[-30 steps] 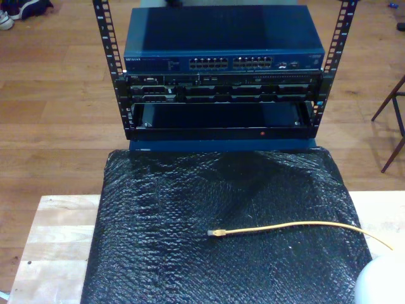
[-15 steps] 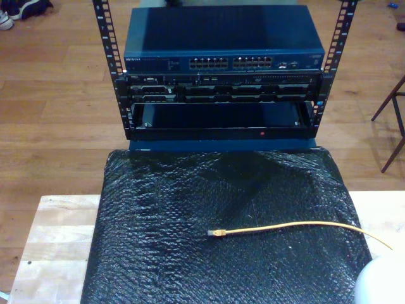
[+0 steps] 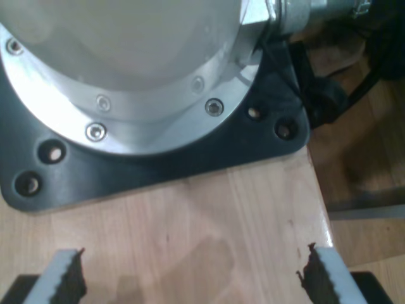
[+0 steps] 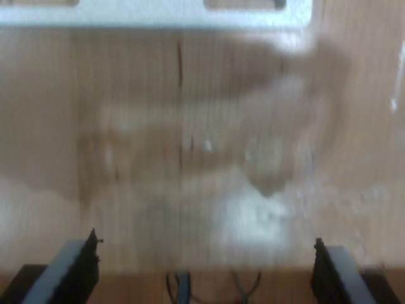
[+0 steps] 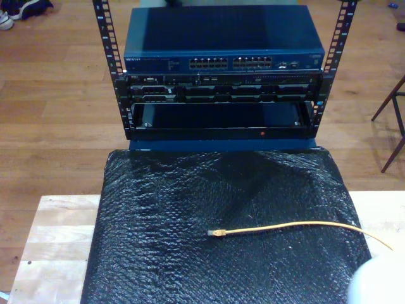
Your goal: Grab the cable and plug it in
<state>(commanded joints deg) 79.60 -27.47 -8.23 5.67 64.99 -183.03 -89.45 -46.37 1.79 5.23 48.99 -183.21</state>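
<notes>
My first gripper stood wide open with nothing between its jaws, poised over bare pale wood of the surface just beside a round silver arm base bolted to a black mounting plate. My second gripper was likewise spread wide and empty above blurred, light wooden boards, with a pale metal bracket at their far side. In the exterior view, the cable lay untouched on the black bubble-textured mat covering the surface, its plug near the mat's middle and its yellow-orange length trailing off the mat's edge toward the exterior view's right. Beyond the mat's far edge stood a black rack carrying a blue network switch with rows of ports facing the mat, well apart from the plug.
</notes>
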